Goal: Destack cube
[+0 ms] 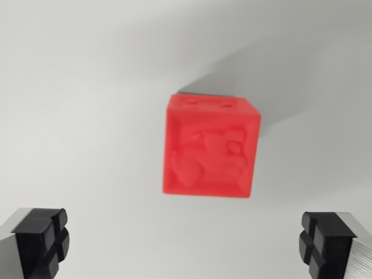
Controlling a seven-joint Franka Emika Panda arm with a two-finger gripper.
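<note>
A red cube (210, 145) fills the middle of the wrist view, seen from above and slightly blurred. Its top face carries a raised relief pattern, and two small holes show on its far side face. A dark shape shows at its far edge, where its shadow also falls on the white surface; whether another cube lies beneath is hidden. My gripper (186, 247) is open, with the black fingertips (43, 238) wide apart in the bottom corners. Both fingertips sit nearer the camera than the cube, and nothing lies between them.
A plain white surface (87, 87) surrounds the cube on all sides. A soft grey shadow (279, 75) stretches from the cube toward the upper part of the wrist view's right.
</note>
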